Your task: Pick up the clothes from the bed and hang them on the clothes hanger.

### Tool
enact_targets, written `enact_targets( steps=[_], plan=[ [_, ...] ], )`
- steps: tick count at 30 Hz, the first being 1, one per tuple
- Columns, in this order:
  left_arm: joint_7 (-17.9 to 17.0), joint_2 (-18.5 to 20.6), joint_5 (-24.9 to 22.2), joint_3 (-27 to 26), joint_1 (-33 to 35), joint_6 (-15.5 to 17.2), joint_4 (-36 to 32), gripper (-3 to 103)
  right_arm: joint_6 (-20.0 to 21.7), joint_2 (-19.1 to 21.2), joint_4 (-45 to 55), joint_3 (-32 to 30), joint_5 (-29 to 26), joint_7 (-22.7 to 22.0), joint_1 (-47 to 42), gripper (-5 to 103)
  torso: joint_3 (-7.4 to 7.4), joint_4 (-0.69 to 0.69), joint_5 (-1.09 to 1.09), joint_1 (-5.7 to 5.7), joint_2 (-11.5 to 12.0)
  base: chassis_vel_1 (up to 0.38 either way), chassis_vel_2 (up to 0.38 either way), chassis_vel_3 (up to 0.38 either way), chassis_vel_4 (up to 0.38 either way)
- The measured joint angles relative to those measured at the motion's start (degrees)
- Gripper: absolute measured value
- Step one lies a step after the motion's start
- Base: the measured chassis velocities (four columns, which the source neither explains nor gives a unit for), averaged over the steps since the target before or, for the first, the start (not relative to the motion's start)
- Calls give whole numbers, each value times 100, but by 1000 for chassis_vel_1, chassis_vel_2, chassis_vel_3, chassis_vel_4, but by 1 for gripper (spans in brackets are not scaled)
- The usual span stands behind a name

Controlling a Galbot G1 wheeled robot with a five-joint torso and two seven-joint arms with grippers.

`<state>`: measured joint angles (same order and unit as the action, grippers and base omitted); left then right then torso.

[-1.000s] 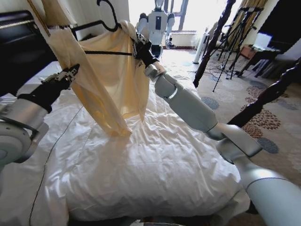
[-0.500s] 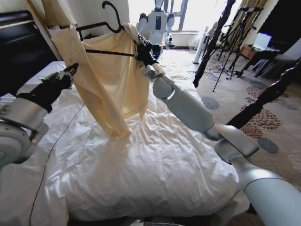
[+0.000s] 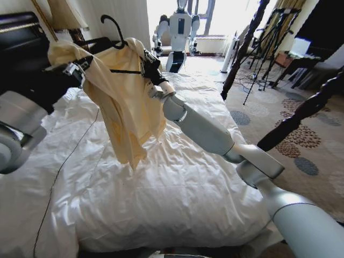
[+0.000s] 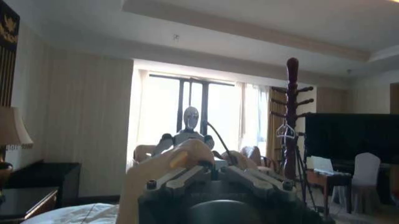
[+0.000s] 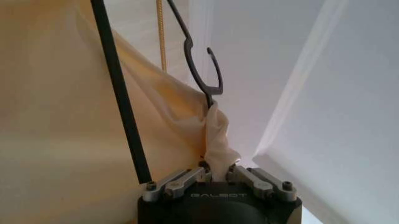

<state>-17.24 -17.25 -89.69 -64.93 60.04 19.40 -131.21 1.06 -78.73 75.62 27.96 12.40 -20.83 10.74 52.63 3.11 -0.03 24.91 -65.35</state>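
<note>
Head view, from nine o'clock across: the left gripper [image 3: 75, 69] pinches one end of the clothes [image 3: 126, 102] — a single cream garment, its long axis running down toward six o'clock, hem dangling above the bed [image 3: 177, 188]. One clothes hanger [image 3: 121, 51] sits in the garment's upper part, hook at twelve o'clock, bar lying level from nine to three. At its three o'clock end the right gripper [image 3: 148, 64] is closed on a bunch of cream cloth — the right wrist view shows the fabric wedged between the fingers [image 5: 181, 179].
</note>
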Motion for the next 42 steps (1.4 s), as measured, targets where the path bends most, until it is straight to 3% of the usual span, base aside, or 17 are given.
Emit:
enact_targets(
  steps=[6, 15, 18, 25, 32, 35, 42],
  plan=[
    [15, 303, -438, -206, -13, 12, 300, 1, -386, 453, 16, -194, 266, 121, -60, 3, 0, 1, 3, 0, 0, 0, 0, 0, 0],
    [106, 380, -447, -180, 43, 13, 583, 1, -978, 912, 17, -363, 729, 377, -22, 3, 0, 1, 1, 0, 0, 0, 0, 0, 0],
    [389, 495, -378, -125, 53, 12, 811, 1, -1353, 1116, -9, -417, 1198, 492, 12, 3, 0, 1, 1, 0, 0, 0, 0, 0, 0],
    [886, 740, -286, -58, 1, -11, 999, 1, -1590, 1146, 119, -480, 2024, 570, 0, 3, 0, 1, 0, 0, 0, 0, 0, 0, 0],
    [1269, 937, -292, -95, -59, -24, 971, 1, -1198, 944, 350, -239, 2261, 712, -19, 3, 0, 0, 0, 0, 0, 0, 0, 0, 0],
    [1335, 914, -333, -124, -63, -29, 713, 1, -622, 658, 271, -68, 1963, 533, -62, 3, 0, -1, 0, 0, 0, 0, 0, 0, 0],
    [1410, 749, -346, -104, 10, -29, 166, 1, -140, 325, 177, 70, 1510, 355, -129, 3, 0, 1, 0, 0, 0, 0, 0, 0, 0]
  ],
)
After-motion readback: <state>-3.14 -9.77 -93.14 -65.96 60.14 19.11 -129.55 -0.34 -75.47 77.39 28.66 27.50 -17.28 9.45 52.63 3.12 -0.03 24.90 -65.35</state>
